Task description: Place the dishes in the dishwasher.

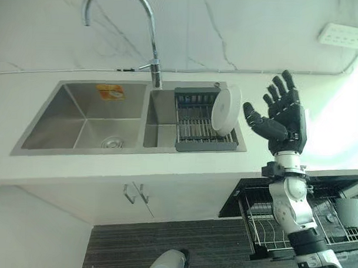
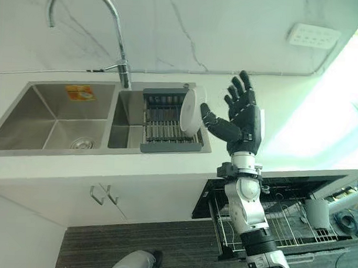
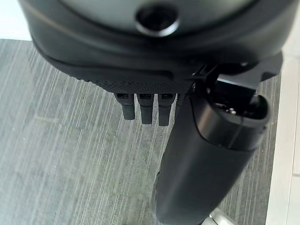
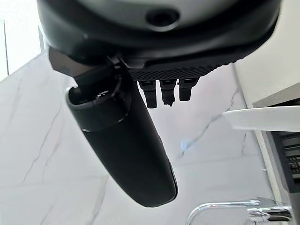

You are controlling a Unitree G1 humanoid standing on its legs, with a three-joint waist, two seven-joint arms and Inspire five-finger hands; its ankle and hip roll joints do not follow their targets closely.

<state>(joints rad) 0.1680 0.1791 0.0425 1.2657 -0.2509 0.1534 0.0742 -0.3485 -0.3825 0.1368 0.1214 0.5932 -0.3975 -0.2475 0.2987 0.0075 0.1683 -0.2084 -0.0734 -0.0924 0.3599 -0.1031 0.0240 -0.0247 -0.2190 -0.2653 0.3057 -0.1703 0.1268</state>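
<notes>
A white plate [image 1: 226,110] stands on edge at the right end of a dark drying rack [image 1: 197,120] set in the sink's right basin. My right hand [image 1: 282,114] is raised just right of the plate, open, its thumb reaching toward the plate's rim but apart from it. The plate's edge [image 4: 262,117] shows in the right wrist view beyond the straight fingers [image 4: 164,89]. Below the counter at the right, the dishwasher's wire rack [image 1: 270,222] is pulled out. My left hand [image 3: 154,75] hangs over the dark striped floor, fingers relaxed and holding nothing.
A double steel sink [image 1: 85,116] with a tall curved tap [image 1: 150,33] sits in the white counter. A grey cup [image 1: 348,211] stands in the dishwasher rack. A cabinet handle [image 1: 136,194] is below the sink. A wall socket [image 1: 341,35] is at upper right.
</notes>
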